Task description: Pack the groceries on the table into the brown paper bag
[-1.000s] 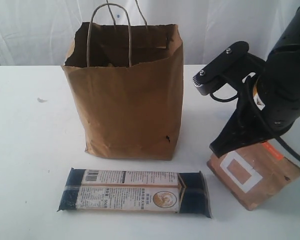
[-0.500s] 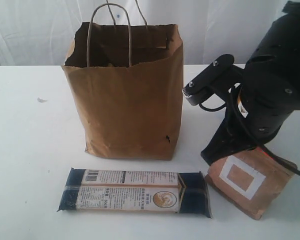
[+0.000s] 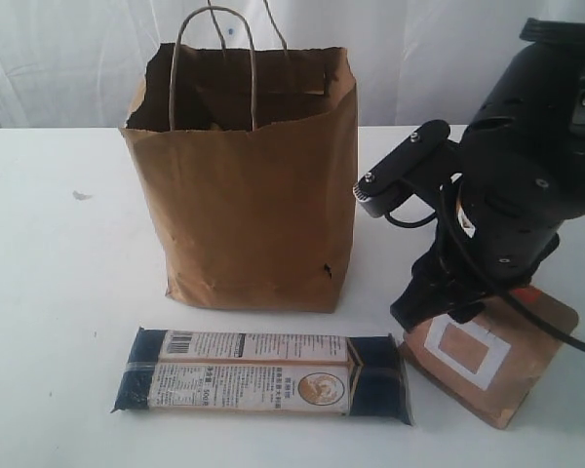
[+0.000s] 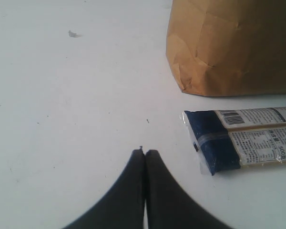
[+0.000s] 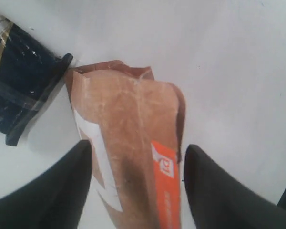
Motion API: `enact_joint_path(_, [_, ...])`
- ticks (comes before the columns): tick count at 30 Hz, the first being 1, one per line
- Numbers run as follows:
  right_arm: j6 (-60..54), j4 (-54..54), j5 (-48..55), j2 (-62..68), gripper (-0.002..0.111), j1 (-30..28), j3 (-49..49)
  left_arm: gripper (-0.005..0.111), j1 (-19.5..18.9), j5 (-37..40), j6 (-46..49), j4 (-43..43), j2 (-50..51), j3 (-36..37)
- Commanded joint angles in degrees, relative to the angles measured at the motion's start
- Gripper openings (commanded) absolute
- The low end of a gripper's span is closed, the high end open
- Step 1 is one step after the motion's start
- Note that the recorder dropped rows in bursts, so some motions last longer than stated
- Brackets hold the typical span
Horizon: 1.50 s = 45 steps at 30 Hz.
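Observation:
The brown paper bag [image 3: 253, 214] stands upright and open at the middle of the table [image 3: 58, 292]. In front of it lies the long dark-blue noodle pack [image 3: 263, 382]. To its right the brown orange-labelled pouch [image 3: 487, 361] lies flat. My right gripper [image 5: 138, 148] is well above the pouch [image 5: 128, 109], open, one finger on each side of it. The noodle pack's end [image 5: 19, 90] is just beside the pouch. My left gripper [image 4: 145, 151] is shut and empty above bare table, a short way from the noodle pack [image 4: 238, 140] and the bag [image 4: 233, 47].
A small dark scrap [image 3: 81, 195] lies on the table left of the bag. The right arm's black body [image 3: 526, 175] looms over the pouch, close to the bag's right side. A white curtain [image 3: 68, 58] hangs behind the table.
My right gripper has gone from shut to open over the pouch, and its arm has swung a little left. The pouch has shifted and turned slightly. The left gripper has not moved.

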State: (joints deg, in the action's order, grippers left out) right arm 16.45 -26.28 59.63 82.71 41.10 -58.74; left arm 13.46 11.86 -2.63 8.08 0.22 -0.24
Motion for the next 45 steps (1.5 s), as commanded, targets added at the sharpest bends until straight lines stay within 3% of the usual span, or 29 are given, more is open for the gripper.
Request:
enact_joint_path(1, [-1.8, 1.2, 1.9, -0.5, 0.067, -0.1, 0.2, 0.000, -0.1, 0.0, 0.0, 0.4, -0.2, 0.2])
enact_joint_path(4, [-2.6, 1.2, 1.8, -0.5, 0.076, -0.1, 0.2, 0.000, -0.1, 0.0, 0.0, 0.4, -0.2, 0.2])
enact_joint_path(14, [-2.9, 1.6, -3.6, 3.5, 0.076, -0.1, 6.2, 0.000, -0.1, 0.0, 0.0, 0.4, -0.2, 0.2])
enact_joint_path(26, [-2.8, 2.2, -10.1, 4.3, 0.075, -4.5, 11.1, 0.000, -0.1, 0.0, 0.0, 0.4, -0.2, 0.2])
enact_joint_path(29, [-2.8, 2.2, -10.9, 5.0, 0.067, -4.6, 11.5, 0.000, -0.1, 0.0, 0.0, 0.4, -0.2, 0.2])
enact_joint_path(36, [-1.2, 2.2, -12.2, 8.0, 0.018, -4.6, 11.5, 0.000, -0.1, 0.0, 0.0, 0.4, -0.2, 0.2])
enact_joint_path(39, [-0.9, 2.3, -14.4, 7.6, 0.003, -4.6, 11.4, 0.000, -0.1, 0.0, 0.0, 0.4, -0.2, 0.2])
enact_joint_path(45, [-0.8, 2.1, -12.3, 1.1, 0.000, -4.6, 10.0, 0.000, -0.1, 0.0, 0.0, 0.4, -0.2, 0.2])
